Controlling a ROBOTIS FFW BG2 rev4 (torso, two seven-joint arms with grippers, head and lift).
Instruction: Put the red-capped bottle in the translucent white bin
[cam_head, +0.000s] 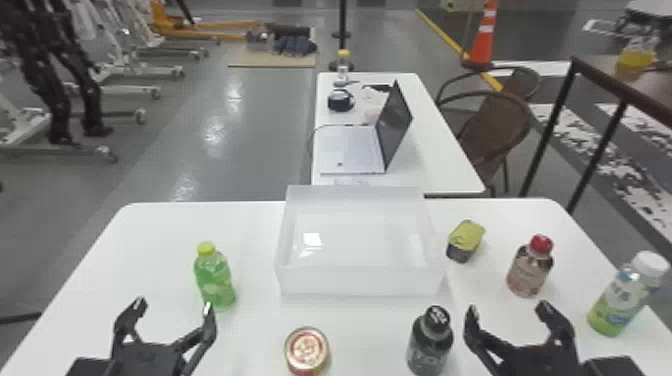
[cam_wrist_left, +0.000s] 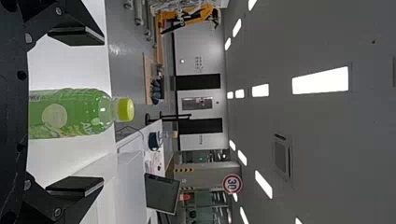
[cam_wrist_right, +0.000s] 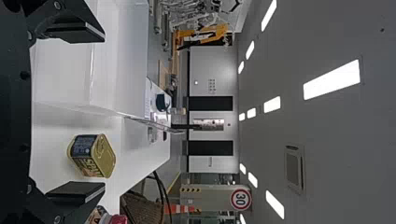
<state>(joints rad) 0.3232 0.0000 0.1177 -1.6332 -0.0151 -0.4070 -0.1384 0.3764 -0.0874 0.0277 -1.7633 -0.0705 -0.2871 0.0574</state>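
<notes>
Pincers are nearest me: left pincer (cam_head: 174, 305) and right pincer (cam_head: 508, 309) both hang with their fingers spread, pinching nothing, over the near part of the bench (cam_head: 250, 335). Between them stand a round can (cam_head: 307, 351) and, close beside the right one, a black-capped bottle (cam_head: 430, 345) that I'd want to avoid knocking as I move. A little farther out, a green bottle (cam_head: 215, 281) is ahead of my left side, and a white-capped bottle (cam_head: 620, 302) stands toward the right edge. My target, the red-capped bottle (cam_head: 530, 271), is upright beyond the right pincer, outside the translucent white bin (cam_head: 360, 282) and untouched, so as I judge it none of the job is done: reach, grasp, lift, carry left and release all remain. Just left of it and slightly farther sits a yellow-lidded tin (cam_head: 465, 241), which my carry should clear. That bin sits toward the far edge, ready to receive. Beyond it, a laptop (cam_head: 350, 150) lies open on a second bench (cam_head: 432, 167).
</notes>
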